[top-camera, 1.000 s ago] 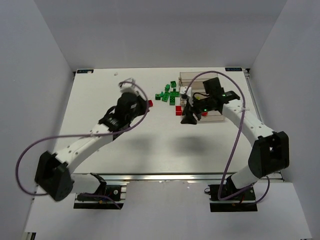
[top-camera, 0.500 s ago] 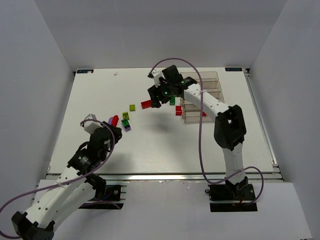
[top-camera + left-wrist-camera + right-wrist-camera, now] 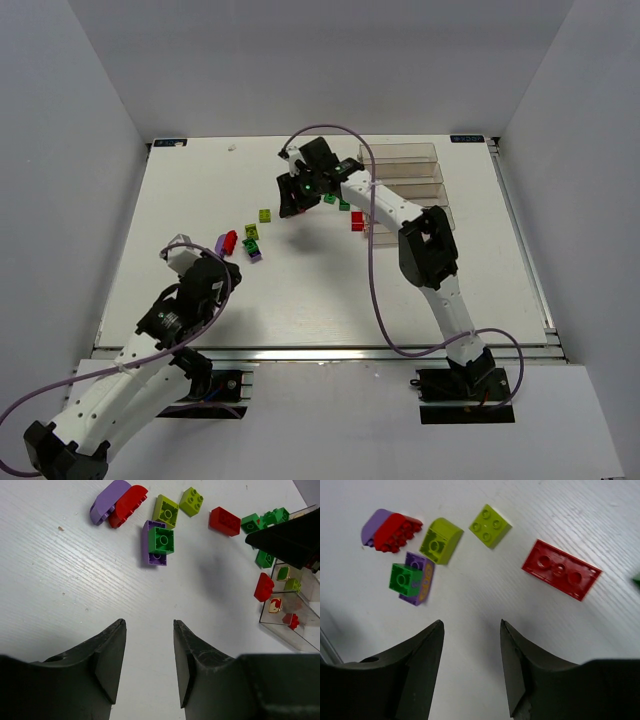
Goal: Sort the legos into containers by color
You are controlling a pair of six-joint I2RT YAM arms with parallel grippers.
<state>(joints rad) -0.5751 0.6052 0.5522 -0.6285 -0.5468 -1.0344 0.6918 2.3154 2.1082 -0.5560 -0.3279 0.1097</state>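
Red brick (image 3: 561, 570) sits off-centre of the right gripper (image 3: 471, 630), parted and empty; descending straight could knock it aside. Left gripper (image 3: 149, 630) gapes empty too.

Bright, even light is cast from above. A soft shadow is thrown on the table (image 3: 330, 290) just beneath the right pincer (image 3: 290, 207). Ahead-left of it, the purple brick (image 3: 426, 577) is seen slightly blurred.
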